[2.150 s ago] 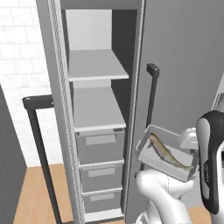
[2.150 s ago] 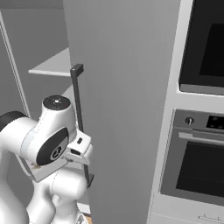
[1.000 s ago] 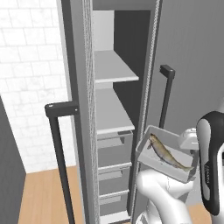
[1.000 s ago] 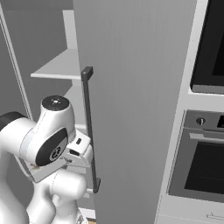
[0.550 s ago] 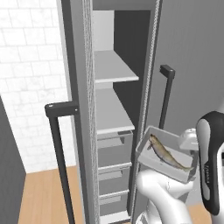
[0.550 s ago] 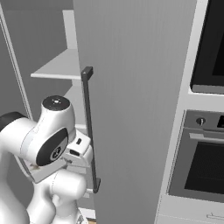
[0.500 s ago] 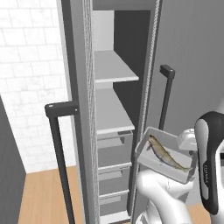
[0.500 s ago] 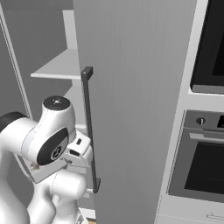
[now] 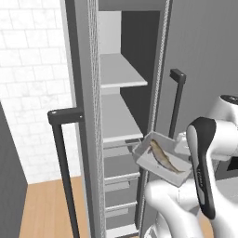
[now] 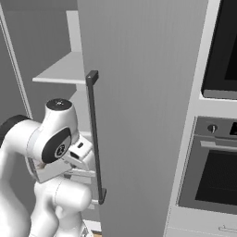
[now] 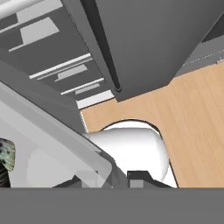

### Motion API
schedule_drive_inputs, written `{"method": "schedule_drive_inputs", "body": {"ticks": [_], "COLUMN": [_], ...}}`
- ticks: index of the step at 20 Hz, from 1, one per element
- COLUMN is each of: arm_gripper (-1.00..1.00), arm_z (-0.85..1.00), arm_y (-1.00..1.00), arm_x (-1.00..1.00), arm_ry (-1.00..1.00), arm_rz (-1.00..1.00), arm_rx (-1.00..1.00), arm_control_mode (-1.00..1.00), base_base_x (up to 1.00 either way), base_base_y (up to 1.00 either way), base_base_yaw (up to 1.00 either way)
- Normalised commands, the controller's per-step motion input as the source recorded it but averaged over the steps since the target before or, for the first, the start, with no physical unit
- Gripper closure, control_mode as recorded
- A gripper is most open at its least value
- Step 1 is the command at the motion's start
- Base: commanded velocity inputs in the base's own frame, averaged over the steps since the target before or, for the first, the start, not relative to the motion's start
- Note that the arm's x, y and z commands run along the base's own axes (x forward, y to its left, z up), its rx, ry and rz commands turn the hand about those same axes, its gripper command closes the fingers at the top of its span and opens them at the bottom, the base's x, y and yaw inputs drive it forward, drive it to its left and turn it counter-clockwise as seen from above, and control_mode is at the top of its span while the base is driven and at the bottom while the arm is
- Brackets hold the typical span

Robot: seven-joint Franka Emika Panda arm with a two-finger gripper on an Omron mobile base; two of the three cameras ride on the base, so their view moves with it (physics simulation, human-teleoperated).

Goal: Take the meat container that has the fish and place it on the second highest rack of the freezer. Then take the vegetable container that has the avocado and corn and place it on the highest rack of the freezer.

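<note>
The meat container, a shallow light grey tray, hung tilted in the air in front of the open freezer, level with the top drawer just under the lower plain shelf. The fish lay lengthwise inside it, brownish-olive, running from the tray's upper left toward its lower right. The tray's right end met the white arm, and the end effector gripped the tray there: in the hand view the tray's pale rim ran diagonally right up to the fingers, which were closed narrowly on its edge, and a sliver of the fish showed at the far left of that view.

Inside the freezer, the highest rack and the shelf below it were both bare and light grey, with grey drawers stacked underneath. The tray was outside the cabinet, just in front of its right edge, below both plain shelves.

The freezer's doors stood open, each with a long black bar handle; the right door's flat grey face filled much of the right base view. A black-fronted wall oven was set into the cabinetry to the right. White tiled wall lay left of the freezer, and the floor was light wood.
</note>
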Motion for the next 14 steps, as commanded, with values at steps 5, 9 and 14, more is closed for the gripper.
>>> {"method": "schedule_drive_inputs", "body": {"ticks": [5, 9, 14], "arm_gripper": [1.0, 1.0, 1.0], "arm_z": [0.15, 0.02, -0.17], "arm_y": [0.18, 0.36, 0.54], "arm_x": [0.16, 0.06, 0.17], "arm_ry": [-0.01, -0.06, -0.08], "arm_rz": [-0.19, -0.19, -0.17], "arm_rx": [0.0, 0.0, 0.0], "arm_control_mode": [-1.0, -1.0, -1.0], "base_base_x": [0.0, 0.0, 0.0], "base_base_y": [0.0, 0.0, 0.0], "base_base_yaw": [0.0, 0.0, 0.0]}}
